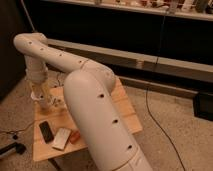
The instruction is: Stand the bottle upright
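Observation:
My gripper point(44, 101) hangs from the white arm, pointing down over the back left corner of the wooden table point(125, 117). A pale, whitish shape point(45, 106) right under the gripper may be the bottle. I cannot tell it apart from the gripper, nor whether it lies flat or stands. A short white cup point(35, 95) sits just left of the gripper.
A black phone-like slab point(46, 131), a white flat block point(61, 138) and an orange-red elongated object point(75, 136) lie at the table's front left. My thick arm link point(100, 125) covers the table's middle. A black cable point(160, 125) runs across the floor at right.

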Action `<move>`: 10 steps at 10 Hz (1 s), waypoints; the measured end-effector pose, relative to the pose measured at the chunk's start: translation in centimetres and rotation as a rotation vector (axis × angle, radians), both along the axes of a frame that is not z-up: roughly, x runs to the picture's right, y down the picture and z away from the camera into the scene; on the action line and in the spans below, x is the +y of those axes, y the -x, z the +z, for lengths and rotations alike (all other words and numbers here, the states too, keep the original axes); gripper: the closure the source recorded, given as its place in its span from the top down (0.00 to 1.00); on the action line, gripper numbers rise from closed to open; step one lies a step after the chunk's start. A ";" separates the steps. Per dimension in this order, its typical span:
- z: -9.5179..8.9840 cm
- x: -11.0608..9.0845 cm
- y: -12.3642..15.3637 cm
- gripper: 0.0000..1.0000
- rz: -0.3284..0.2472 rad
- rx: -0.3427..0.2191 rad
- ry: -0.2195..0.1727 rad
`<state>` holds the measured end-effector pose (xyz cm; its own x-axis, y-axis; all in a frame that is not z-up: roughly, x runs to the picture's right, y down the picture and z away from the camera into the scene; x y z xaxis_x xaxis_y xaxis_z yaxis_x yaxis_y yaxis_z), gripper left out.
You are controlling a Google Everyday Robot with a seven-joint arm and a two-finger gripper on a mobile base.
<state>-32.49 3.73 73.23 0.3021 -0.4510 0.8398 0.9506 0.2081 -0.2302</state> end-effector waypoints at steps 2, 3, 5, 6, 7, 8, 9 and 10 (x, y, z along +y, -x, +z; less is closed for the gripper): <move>0.0 0.0 0.0 0.00 0.000 0.000 0.000; 0.0 0.0 -0.1 0.00 0.001 0.001 0.000; 0.3 0.4 -0.2 0.00 -0.004 0.004 0.007; 1.2 1.6 -0.5 0.00 -0.018 0.015 0.025; 2.2 3.0 -0.7 0.00 -0.039 0.020 0.045; 3.2 4.5 -0.7 0.00 -0.062 0.024 0.060; 3.8 5.3 -0.5 0.00 -0.078 0.026 0.066; 4.4 5.9 -0.4 0.00 -0.089 0.029 0.067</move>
